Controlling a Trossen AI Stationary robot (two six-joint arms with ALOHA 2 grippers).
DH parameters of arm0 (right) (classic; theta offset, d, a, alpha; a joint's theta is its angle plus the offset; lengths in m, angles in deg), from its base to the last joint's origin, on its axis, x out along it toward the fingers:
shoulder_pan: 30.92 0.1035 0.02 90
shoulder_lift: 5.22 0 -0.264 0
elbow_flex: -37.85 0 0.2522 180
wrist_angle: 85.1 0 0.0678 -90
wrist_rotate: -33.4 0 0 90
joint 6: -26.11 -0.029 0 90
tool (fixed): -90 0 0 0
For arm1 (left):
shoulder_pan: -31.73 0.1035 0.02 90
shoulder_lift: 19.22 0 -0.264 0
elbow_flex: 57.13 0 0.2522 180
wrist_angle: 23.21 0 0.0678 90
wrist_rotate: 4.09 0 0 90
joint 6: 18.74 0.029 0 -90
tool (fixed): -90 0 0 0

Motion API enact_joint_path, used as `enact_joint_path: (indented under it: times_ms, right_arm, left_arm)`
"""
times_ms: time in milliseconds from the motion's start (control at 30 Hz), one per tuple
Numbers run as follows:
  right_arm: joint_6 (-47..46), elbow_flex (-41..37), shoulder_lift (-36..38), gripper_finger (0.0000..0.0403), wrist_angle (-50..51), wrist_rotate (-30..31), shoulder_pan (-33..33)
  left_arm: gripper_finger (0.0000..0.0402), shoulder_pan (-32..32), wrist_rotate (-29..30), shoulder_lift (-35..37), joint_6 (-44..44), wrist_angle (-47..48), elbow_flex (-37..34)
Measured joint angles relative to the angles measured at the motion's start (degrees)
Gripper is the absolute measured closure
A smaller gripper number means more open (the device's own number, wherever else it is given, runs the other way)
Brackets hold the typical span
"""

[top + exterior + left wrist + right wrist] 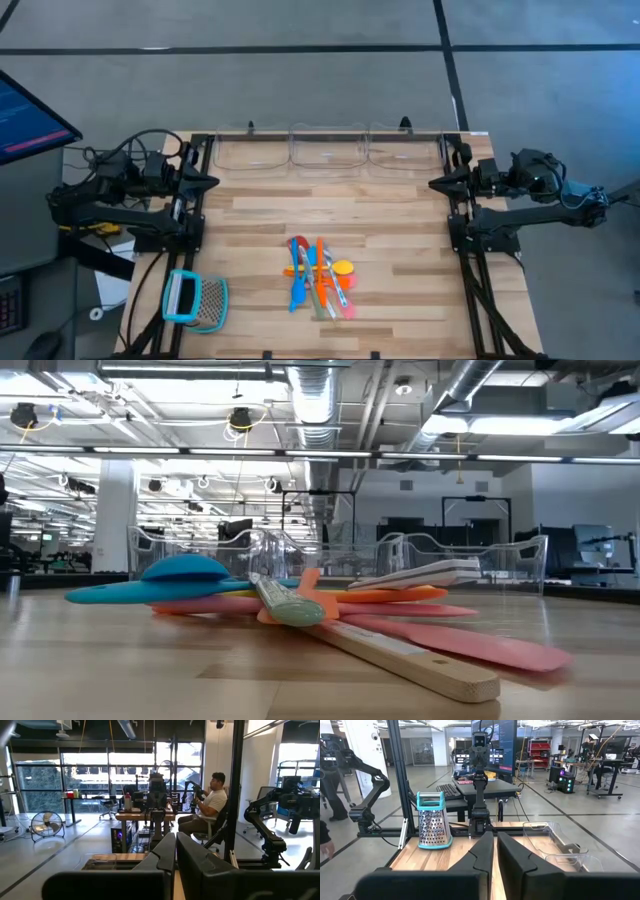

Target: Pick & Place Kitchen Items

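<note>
Utensils (320,275) piled mid-table toward the front edge: blue spatula (300,285), orange ones crossing, yellow spoon head (343,267), pink piece (343,300), red head (298,244) on a wooden handle. Seen low: blue spoon head (185,570) on top at left, wooden handle (410,656) sticking out front, pink spatula (470,643) at right, all touching in one heap. Left gripper (208,181) parked at left table edge, fingers (165,857) together, holding nothing. Right gripper (437,183) parked at right edge, fingers (482,851) nearly together, empty. Both well apart from pile. Teal grater (195,298) at front left corner. Three clear bins (328,148) along back edge. Seated person (207,807) beyond table.
</note>
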Motion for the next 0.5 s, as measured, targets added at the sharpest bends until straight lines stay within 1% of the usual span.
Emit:
enact_joint_path:
  times_ms: [500]
  right_arm:
    - [0.0, 0.0, 0.0, 0.0381, 0.0, 0.0, 0.0]
  left_arm:
    - [0.0394, 0.0, -0.01, 0.0, -0.01, -0.48, 0.0]
